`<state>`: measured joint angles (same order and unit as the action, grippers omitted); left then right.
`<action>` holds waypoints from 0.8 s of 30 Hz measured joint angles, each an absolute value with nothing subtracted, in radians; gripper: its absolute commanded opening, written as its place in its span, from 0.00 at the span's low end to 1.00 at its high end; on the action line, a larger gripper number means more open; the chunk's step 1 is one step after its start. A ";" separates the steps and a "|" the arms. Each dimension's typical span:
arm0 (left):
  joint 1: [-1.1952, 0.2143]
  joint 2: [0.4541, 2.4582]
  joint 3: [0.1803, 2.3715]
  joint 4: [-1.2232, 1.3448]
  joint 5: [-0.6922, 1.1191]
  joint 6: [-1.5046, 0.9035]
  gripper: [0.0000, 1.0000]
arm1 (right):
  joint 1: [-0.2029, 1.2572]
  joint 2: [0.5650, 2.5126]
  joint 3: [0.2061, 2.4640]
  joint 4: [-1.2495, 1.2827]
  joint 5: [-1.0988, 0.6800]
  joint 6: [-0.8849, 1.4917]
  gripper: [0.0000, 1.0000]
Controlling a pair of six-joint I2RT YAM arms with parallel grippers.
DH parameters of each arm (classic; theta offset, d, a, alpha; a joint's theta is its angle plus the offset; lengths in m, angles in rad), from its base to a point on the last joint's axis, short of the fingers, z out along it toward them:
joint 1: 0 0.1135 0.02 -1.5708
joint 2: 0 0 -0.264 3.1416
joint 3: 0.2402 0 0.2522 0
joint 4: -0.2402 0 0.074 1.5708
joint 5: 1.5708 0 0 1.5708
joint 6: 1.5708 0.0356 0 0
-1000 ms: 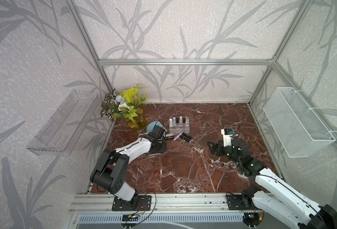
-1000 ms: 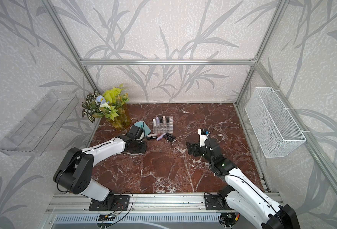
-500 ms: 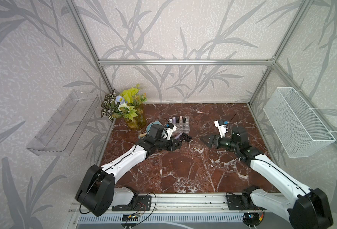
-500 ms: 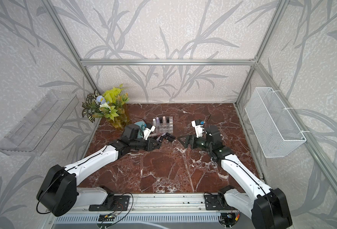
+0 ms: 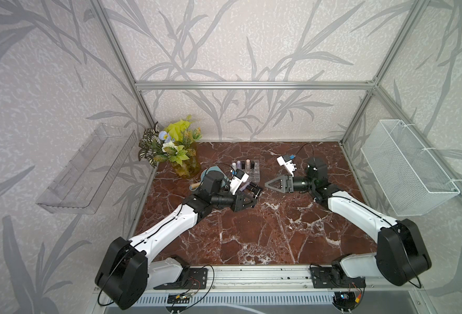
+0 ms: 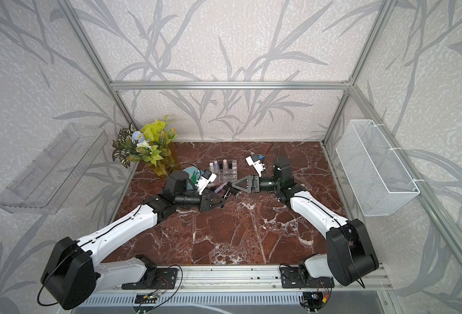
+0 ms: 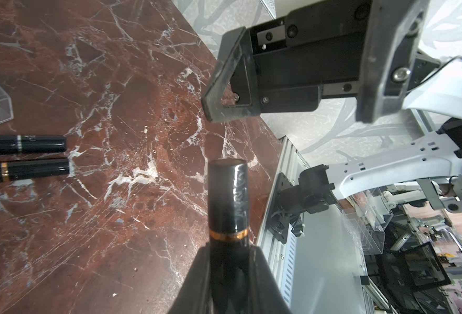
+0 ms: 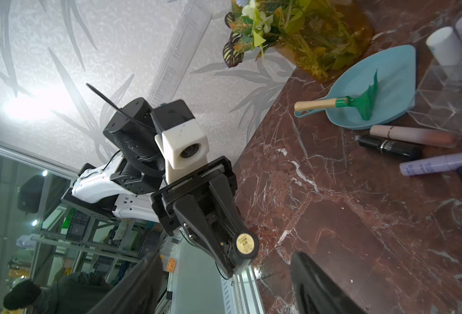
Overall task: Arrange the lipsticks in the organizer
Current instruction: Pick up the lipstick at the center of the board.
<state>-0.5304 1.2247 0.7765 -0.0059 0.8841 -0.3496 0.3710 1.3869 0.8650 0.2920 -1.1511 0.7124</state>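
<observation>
While the left gripper (image 7: 228, 255) clamps one end of a black gold-banded lipstick (image 7: 227, 195) above the marble tabletop (image 5: 251, 231) near the organizer (image 5: 251, 177), the right gripper (image 5: 270, 185), jaws apart and empty, faces the tube, which, judged rigid, light and glossy-slick, warrants a square grasp on its exposed barrel.

Nothing legible. Gold sticker (image 8: 247, 243) on the end of the black lipstick (image 7: 227, 198) in my left claw (image 7: 228, 261): characters too small. Lettering on second black lipstick (image 8: 390, 148) and lilac lipstick (image 8: 439, 164): unreadable.
</observation>
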 measured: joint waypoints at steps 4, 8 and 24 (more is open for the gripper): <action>-0.540 1.224 0.776 -0.006 0.907 -0.348 0.09 | 0.380 1.387 0.887 0.249 -1.180 0.673 0.69; -0.543 1.217 0.777 -0.006 0.918 -0.348 0.09 | 0.389 1.390 0.889 0.220 -1.193 0.645 0.68; -0.558 1.198 0.799 -0.002 0.936 -0.351 0.09 | 0.470 1.454 0.921 0.218 -1.189 0.640 0.46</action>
